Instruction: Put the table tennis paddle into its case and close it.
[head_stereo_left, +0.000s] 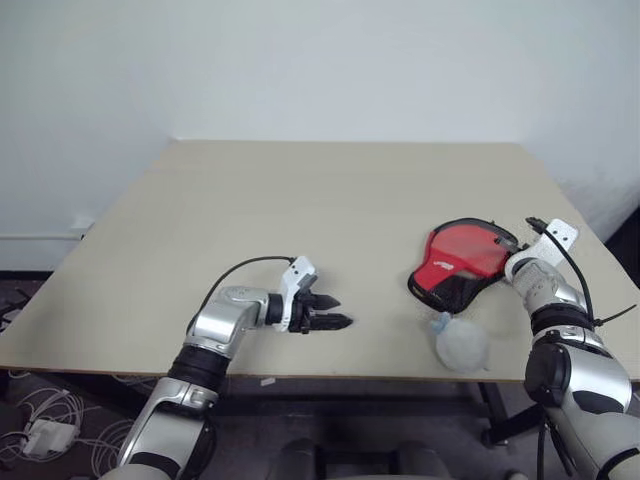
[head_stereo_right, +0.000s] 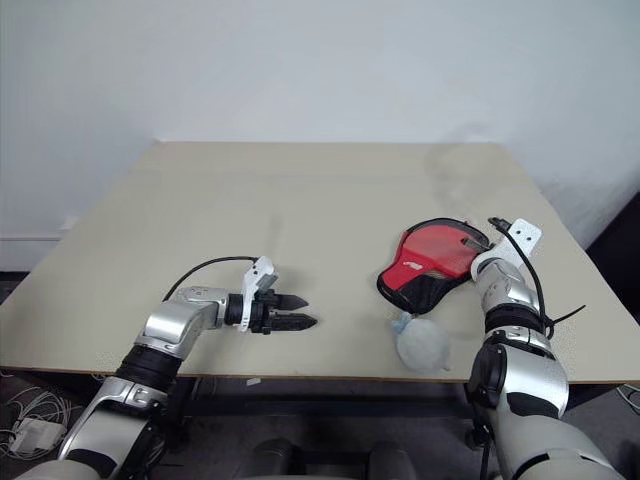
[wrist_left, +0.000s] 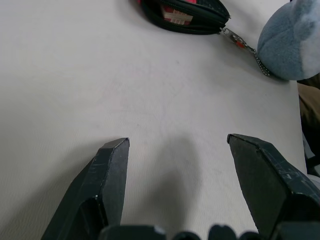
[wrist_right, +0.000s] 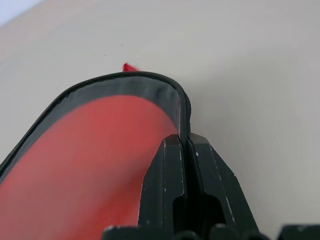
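The case (head_stereo_left: 462, 263) lies flat on the right half of the desk (head_stereo_left: 300, 220), its clear side up, and the red face of the table tennis paddle (wrist_right: 95, 150) shows through that clear window, so the paddle is inside. The black mesh end of the case points toward the near edge of the desk. At the case's far right rim sits the right gripper (wrist_right: 186, 142), its two black fingers pressed tight together right at the black edging; whether they pinch a zip pull or only touch the rim, I cannot tell. Just in front of the case, near the desk's front edge, rests a pale grey soft lump (head_stereo_left: 461, 345), linked to the case's near end by a short chain (wrist_left: 245, 47). Well apart on the left half of the desk is the left gripper (head_stereo_left: 333, 311), fingers spread wide with nothing between them, pointing across toward the case.
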